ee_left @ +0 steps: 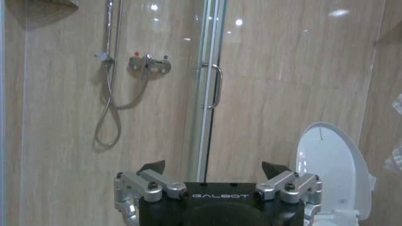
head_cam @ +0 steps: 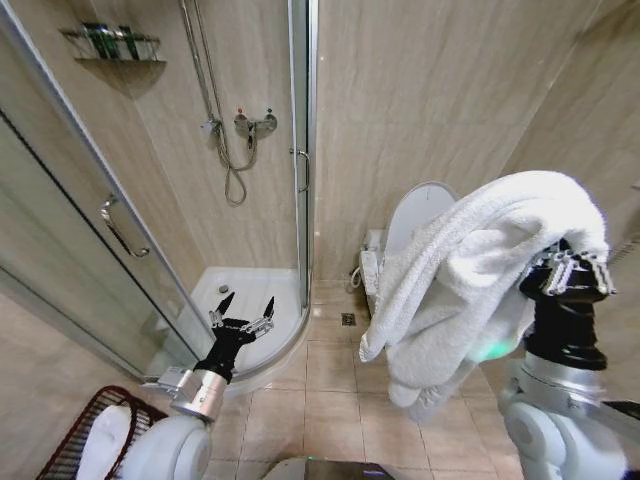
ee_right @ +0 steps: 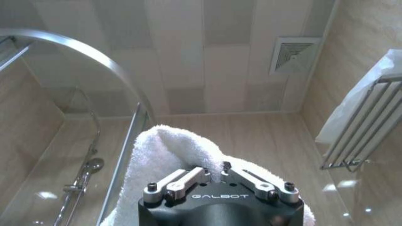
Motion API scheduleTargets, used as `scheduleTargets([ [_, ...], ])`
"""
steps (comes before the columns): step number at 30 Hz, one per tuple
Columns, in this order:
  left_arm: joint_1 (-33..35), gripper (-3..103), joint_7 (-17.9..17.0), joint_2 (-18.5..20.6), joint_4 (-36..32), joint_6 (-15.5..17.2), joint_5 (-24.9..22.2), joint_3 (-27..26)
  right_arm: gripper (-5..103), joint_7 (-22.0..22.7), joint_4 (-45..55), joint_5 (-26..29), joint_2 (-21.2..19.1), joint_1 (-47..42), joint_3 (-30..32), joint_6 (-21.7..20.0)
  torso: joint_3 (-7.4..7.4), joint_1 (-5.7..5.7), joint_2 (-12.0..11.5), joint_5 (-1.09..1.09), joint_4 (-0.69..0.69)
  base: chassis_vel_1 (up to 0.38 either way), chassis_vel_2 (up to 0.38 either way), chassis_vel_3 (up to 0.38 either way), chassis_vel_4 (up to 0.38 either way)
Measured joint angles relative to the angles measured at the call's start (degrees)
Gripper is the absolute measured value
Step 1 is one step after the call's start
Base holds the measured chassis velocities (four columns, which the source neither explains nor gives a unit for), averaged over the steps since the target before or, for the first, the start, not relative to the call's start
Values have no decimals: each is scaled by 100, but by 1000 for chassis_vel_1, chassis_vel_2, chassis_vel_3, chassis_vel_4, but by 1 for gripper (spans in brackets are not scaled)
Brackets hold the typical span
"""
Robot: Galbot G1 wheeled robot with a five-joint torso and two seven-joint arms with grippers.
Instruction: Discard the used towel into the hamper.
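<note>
Right gripper [head_cam: 572, 268] raised high at right, fingers closed on the white towel [head_cam: 470, 270]; towel drapes over the gripper and hangs down in front of the toilet [head_cam: 415, 215]. Left gripper [head_cam: 243, 316] held low at left toward the shower tray [head_cam: 250, 290], fingers spread open, holding nothing. Hamper [head_cam: 75, 430] sits on the floor at lower left, beside the left arm, with something white inside.

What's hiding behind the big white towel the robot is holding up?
Behind the white towel, held by the right pincer, stands a toilet with its lid raised. The towel covers the bowl and most of the seat, so those cannot be seen.
</note>
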Motion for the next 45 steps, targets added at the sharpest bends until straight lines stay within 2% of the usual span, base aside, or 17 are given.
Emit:
scheduleTargets([
  [7, 0, 100, 0, 0, 0, 0, 0, 0, 3, 115, 2, -83, 78, -19, 33, -6, 131, 103, 233, 0, 0, 0, 0, 0, 0],
  [19, 0, 100, 0, 0, 0, 0, 0, 0, 3, -22, 2, -119, 159, -68, -31, 82, 334, 281, 614, 0, 0, 0, 0, 0, 0],
  [30, 0, 100, 0, 0, 0, 0, 0, 0, 3, 90, 2, -115, 160, -97, 22, 104, 511, 431, 941, 0, 0, 0, 0, 0, 0],
  [45, 0, 100, 0, 0, 0, 0, 0, 0, 3, 115, -3, -113, 173, -150, 5, 88, 814, 692, 1507, 0, 0, 0, 0, 0, 0],
])
